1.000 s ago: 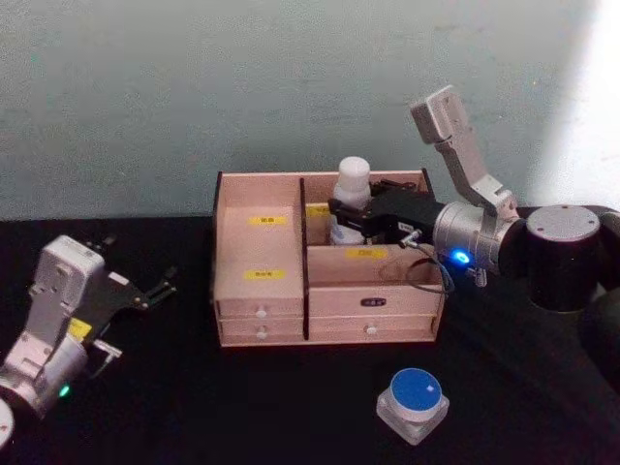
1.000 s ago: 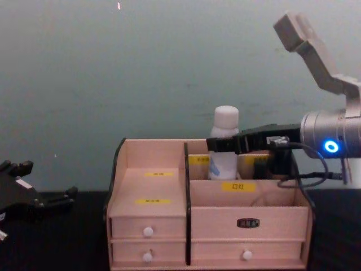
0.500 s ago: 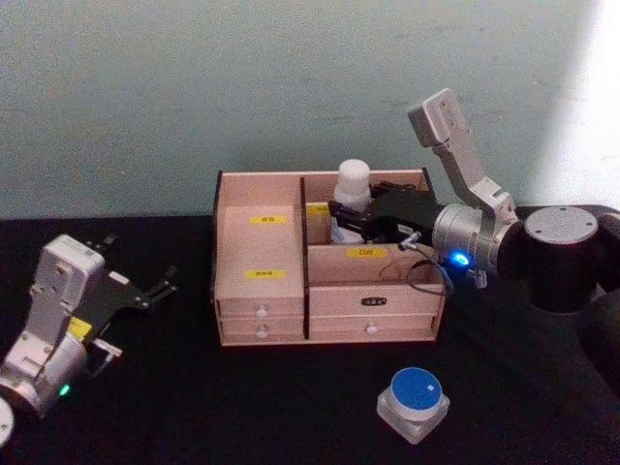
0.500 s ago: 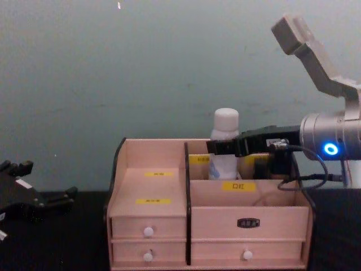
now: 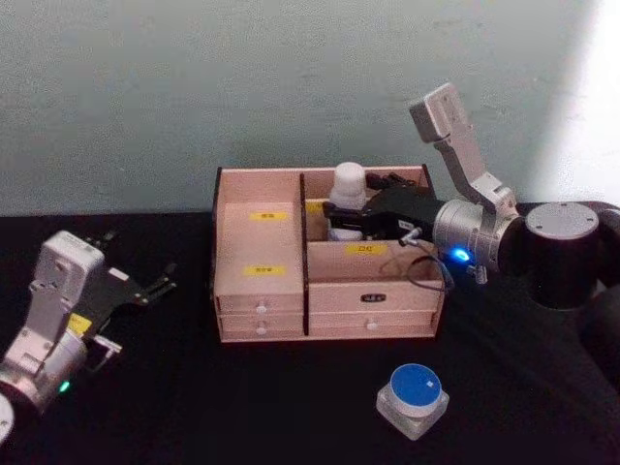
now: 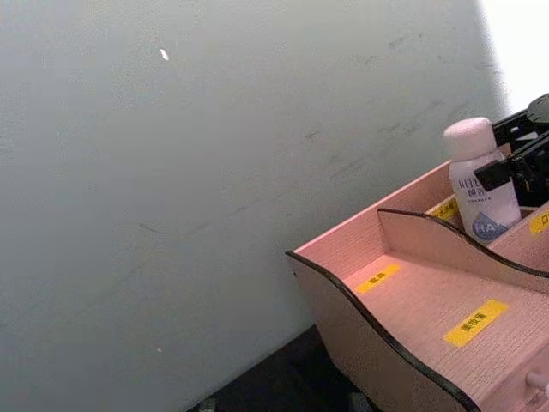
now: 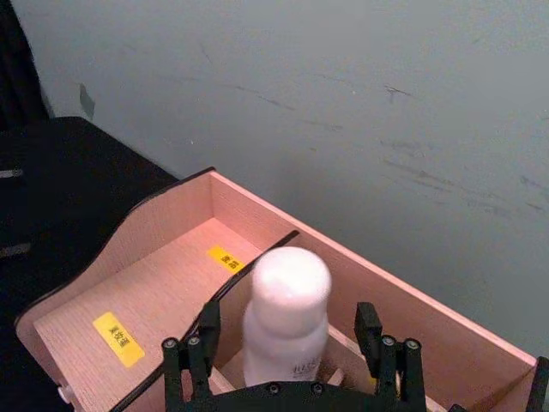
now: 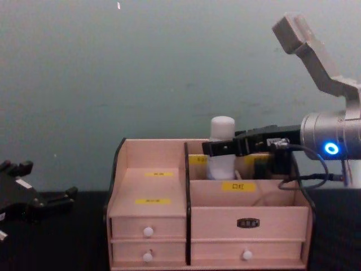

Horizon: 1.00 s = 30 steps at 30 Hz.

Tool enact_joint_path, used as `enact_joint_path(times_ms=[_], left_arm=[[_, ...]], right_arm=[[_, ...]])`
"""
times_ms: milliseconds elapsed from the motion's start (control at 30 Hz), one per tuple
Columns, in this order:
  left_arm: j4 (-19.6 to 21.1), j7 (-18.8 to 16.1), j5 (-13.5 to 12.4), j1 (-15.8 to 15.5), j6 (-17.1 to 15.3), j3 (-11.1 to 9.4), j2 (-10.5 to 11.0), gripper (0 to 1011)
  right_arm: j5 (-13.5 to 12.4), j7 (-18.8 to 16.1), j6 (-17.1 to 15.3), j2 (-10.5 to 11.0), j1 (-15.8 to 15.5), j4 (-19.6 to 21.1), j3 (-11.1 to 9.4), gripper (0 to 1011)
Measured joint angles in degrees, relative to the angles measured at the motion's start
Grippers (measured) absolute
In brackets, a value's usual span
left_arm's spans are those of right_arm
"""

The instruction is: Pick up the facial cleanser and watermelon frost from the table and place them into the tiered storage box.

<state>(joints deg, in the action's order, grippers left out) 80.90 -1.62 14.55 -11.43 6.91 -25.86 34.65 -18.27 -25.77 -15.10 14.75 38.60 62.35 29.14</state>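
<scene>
The facial cleanser (image 5: 347, 188), a white bottle with a rounded cap, stands upright in the back right compartment of the tiered storage box (image 5: 262, 291). My right gripper (image 5: 339, 219) reaches in from the right at the bottle's upper body. In the right wrist view its fingers (image 7: 190, 354) stand on either side of the facial cleanser (image 7: 287, 309) with a gap on each side, so it is open. The watermelon frost (image 5: 414, 397), a squat jar with a blue lid, sits on the table in front of the box, to the right. My left gripper (image 5: 145, 289) rests open at the far left.
The black table runs to a pale wall close behind the box. The box's left compartments (image 8: 148, 183) with yellow labels hold nothing. Two rows of white-knobbed drawers (image 8: 148, 231) face me, closed. A cable (image 8: 307, 169) loops off the right wrist above the box's right side.
The facial cleanser has sunk lower into the back right compartment, with the right gripper opening around it. The left arm and the watermelon frost have not moved.
</scene>
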Motion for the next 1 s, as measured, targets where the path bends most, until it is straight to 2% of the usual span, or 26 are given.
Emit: enact_joint_path(times_ms=[67,433,600,767,1000], left_arm=[[0.0,0.0,0.0,0.0,0.0,0.0,0.0,1001],[0.0,0.0,0.0,0.0,0.0,0.0,0.0,1001],[0.0,0.0,0.0,0.0,0.0,0.0,0.0,1001],[0.0,0.0,0.0,0.0,0.0,0.0,0.0,1001],[0.0,0.0,0.0,0.0,0.0,0.0,0.0,1001]], right_arm=[[0.0,0.0,0.0,0.0,0.0,0.0,0.0,1002],[-0.1,0.0,-0.1,0.0,0.0,0.1,-0.1,1002],[-0.7,-0.4,-1.0,1.4,-1.8,3.2,-1.0,1002],[-1.8,-0.8,-2.1,3.6,-4.3,7.4,-2.2,1002],[-4.6,-2.5,-2.9,9.1,-9.7,15.9,-4.3,1002]])
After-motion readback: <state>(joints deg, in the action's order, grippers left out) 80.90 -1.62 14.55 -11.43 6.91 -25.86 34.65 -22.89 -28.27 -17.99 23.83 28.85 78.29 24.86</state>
